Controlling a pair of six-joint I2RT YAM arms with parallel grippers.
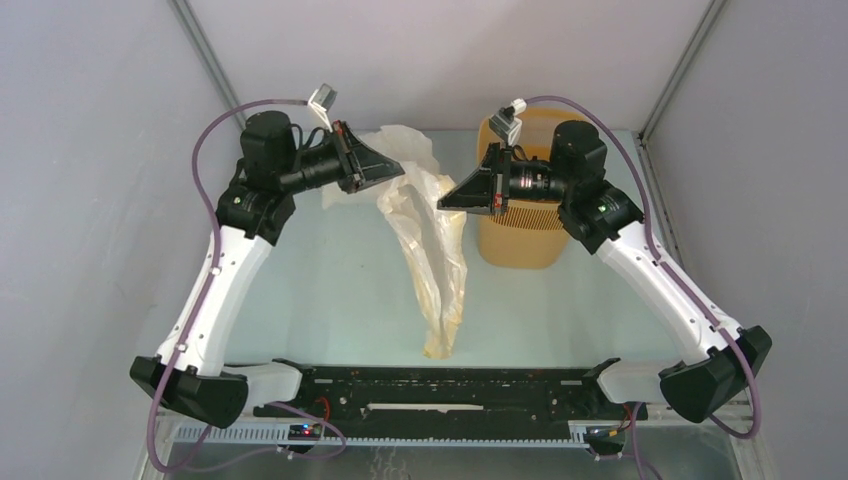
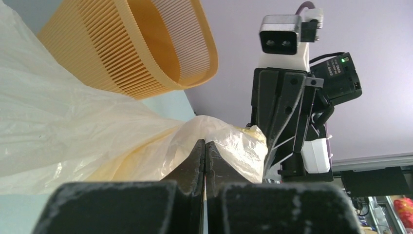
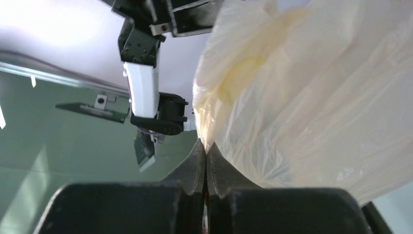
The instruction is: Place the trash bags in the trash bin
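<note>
Left gripper (image 2: pixel 205 145) is closed fully, with a fold of the bag (image 1: pixel 437 262) pinched at its tips. Right gripper (image 3: pixel 205 146) is likewise closed. A thin edge of film is seen entering its tips, so a hold on the bag is judged to be made, though a slight one. The bag is hung between the two grippers above the table (image 1: pixel 330 290), with its upper part bunched and its tail trailed down onto the table toward the near edge. The bin (image 1: pixel 520 240) is stood upright just behind the Right gripper, to the right of the bag. The film is judged light, limp, slippery and easily torn. Hold is best taken on gathered folds near the top, not on a single layer.
</note>
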